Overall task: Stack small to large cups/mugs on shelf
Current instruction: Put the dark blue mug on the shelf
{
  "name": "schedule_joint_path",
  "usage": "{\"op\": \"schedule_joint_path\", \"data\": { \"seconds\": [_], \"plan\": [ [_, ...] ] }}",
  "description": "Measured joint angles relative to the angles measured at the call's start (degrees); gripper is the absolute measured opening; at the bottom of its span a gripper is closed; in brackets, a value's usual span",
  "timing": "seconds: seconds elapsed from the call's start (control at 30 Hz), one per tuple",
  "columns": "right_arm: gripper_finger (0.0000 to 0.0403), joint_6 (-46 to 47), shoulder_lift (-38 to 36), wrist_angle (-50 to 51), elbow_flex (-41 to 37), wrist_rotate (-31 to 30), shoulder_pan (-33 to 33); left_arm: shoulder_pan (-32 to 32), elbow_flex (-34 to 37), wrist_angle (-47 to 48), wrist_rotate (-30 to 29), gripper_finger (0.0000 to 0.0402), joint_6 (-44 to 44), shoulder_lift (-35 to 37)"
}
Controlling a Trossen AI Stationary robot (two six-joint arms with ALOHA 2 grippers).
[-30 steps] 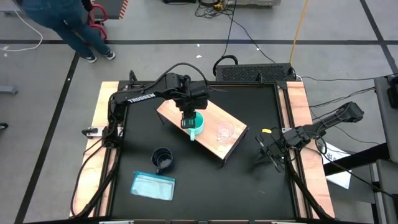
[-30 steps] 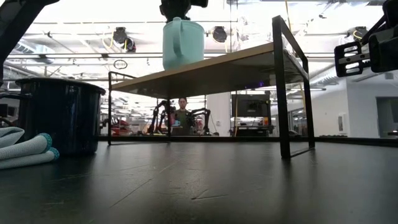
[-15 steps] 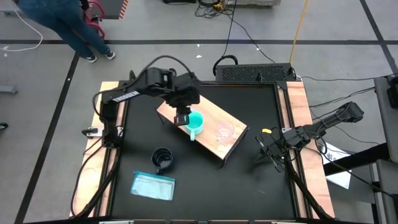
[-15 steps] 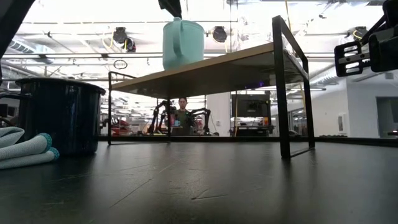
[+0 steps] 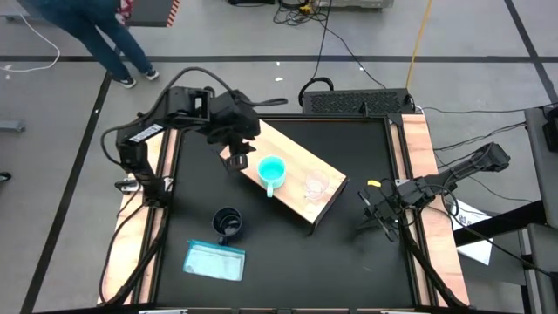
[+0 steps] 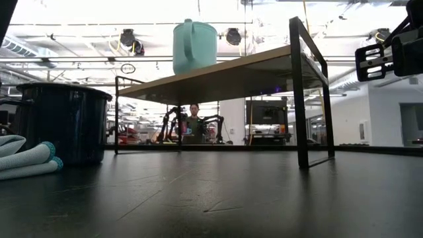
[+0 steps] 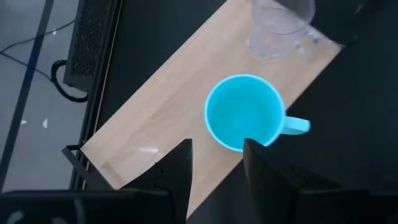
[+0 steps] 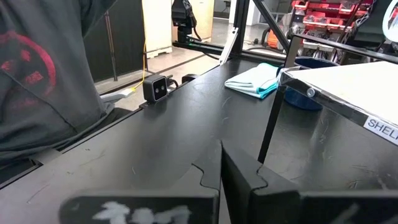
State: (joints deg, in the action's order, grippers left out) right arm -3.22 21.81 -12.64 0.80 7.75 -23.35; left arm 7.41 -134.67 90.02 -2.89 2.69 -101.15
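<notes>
The shelf (image 5: 292, 179), a long light-wood board on thin dark legs, stands at a slant near the middle of the black table (image 5: 349, 262), and everything else is placed from it; the turquoise mug (image 5: 272, 171) stands upright on the shelf's top near its middle, its handle pointing off the long edge that faces the table's front, and nothing grips it; the clear cup (image 5: 315, 185) stands on the same top, just beside the turquoise mug toward the shelf's right end, the two apart; the dark mug (image 5: 227, 223) sits on the table in front of the shelf, well apart from it, with a light-blue packet (image 5: 214, 260) lying just beyond it, farther from the shelf; the left gripper (image 5: 237, 160) hangs above the shelf's left end, its fingers (image 7: 177, 171) released and parted with nothing between them, the turquoise mug showing past them in the left wrist view; the right gripper (image 5: 377, 214) waits off the shelf's right end, down near the table's right edge, jaws clenched together on nothing; from table height the turquoise mug (image 6: 195, 45) shows on top of the shelf (image 6: 225, 76), and the dark mug (image 6: 63, 122) stands to one side beside a folded pale cloth (image 6: 26, 158); a person (image 6: 193, 123) is in the room behind, seen under the shelf.
</notes>
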Motion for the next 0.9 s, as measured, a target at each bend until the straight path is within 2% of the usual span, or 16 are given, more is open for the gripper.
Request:
{"op": "schedule_joint_path", "data": {
  "seconds": [0.23,0.47,0.9],
  "plan": [
    [0.0000,0.00,0.02,0.11,0.00,-0.02,0.00,-1.58,0.00,0.00,-1.18,0.0107,1.07,1.74],
    [0.0000,0.00,0.01,0.14,0.00,0.00,-0.02,-3.72,0.00,0.00,-0.61,0.0010,5.62,1.67],
    [0.0000,0.00,0.02,0.20,0.00,0.00,-0.02,-4.42,0.00,0.00,-0.64,0.0001,5.60,1.67]
  ]
}}
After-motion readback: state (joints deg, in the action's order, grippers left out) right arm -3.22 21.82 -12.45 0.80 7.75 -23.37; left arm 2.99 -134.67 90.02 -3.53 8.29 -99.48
